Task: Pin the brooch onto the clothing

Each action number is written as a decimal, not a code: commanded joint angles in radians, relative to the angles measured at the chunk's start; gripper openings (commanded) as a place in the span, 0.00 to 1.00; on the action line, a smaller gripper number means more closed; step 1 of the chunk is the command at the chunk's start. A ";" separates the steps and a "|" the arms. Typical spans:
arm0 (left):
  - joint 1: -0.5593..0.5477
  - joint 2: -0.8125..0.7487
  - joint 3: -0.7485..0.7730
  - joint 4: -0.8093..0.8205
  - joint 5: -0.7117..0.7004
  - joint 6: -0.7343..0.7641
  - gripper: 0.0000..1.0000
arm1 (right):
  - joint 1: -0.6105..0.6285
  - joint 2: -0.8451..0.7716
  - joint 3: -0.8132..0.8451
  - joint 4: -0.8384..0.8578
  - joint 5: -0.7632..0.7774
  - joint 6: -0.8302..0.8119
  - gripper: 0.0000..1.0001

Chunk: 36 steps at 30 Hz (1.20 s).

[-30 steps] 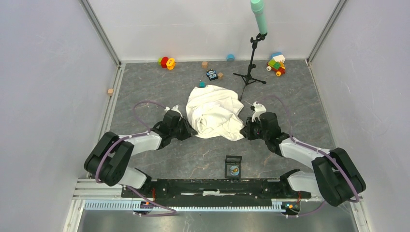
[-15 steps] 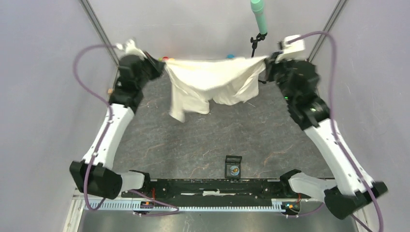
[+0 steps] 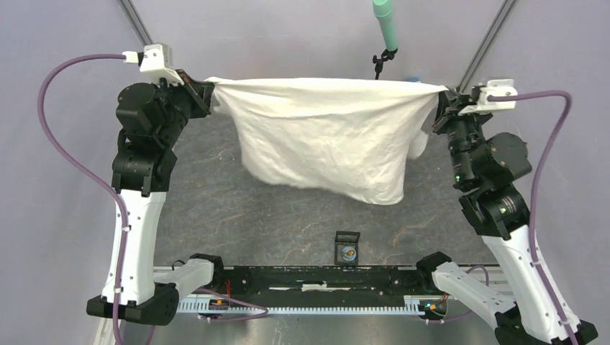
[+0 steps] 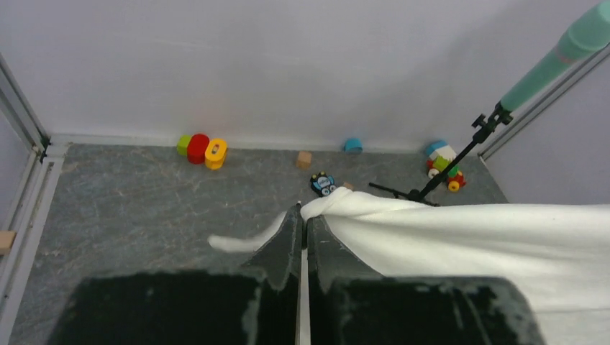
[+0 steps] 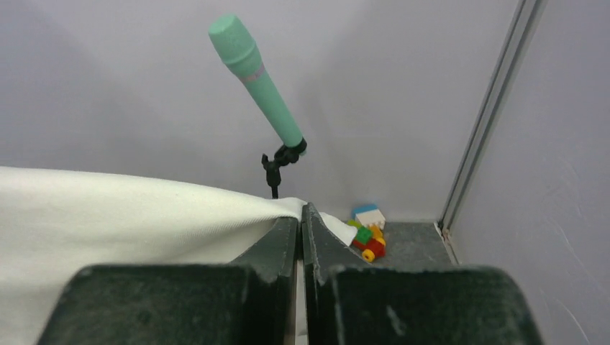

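Pinched narrow at the left gripper (image 4: 303, 215) on a bunched upper corner of the clothing (image 4: 467, 233), with the two dark fingers (image 4: 284, 243) almost touching and white cloth spilling rightward from their tips. Clamped just as tightly at the right gripper (image 5: 300, 213) on the opposite upper corner, with the cloth running off to the left there. Held high between both in the top view: pulled taut along the top edge from one gripper to the other, hanging as a wide, creased sheet above the grey table (image 3: 208, 208), sagging lowest toward the right. Plain white on the side facing the top camera. Impossible to tell from above about contact between hem and table. Down near the arms' bases, well apart from the cloth: the brooch (image 3: 348, 252), sitting in a black square holder (image 3: 348, 236) on the table, roughly midway between the two bases. Farther back, along the rear wall: a teal microphone (image 5: 255, 79) on a black stand (image 4: 460, 154), a red-and-yellow toy (image 4: 202, 149), a small wooden cube (image 4: 304, 159), a black-and-blue toy (image 4: 322, 183) behind the middle of the cloth, and a colourful block vehicle (image 5: 365, 238) in the right rear corner.
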<state>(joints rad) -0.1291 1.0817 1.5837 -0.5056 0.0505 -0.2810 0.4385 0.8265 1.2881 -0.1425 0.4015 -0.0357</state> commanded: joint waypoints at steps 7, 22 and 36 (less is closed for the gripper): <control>0.018 0.051 0.028 -0.083 0.013 0.080 0.02 | -0.006 0.025 -0.071 0.065 0.099 -0.023 0.04; 0.204 0.401 0.429 -0.105 0.136 -0.055 0.02 | -0.015 0.453 0.129 0.290 -0.099 -0.034 0.00; 0.270 -0.204 -0.335 -0.166 0.479 -0.182 0.32 | -0.032 0.014 -0.676 0.265 0.009 0.434 0.22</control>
<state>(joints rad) 0.1383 1.1061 1.6112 -0.6342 0.3489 -0.3496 0.4160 0.9871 0.9340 0.2276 0.2672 0.0639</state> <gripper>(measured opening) 0.114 0.085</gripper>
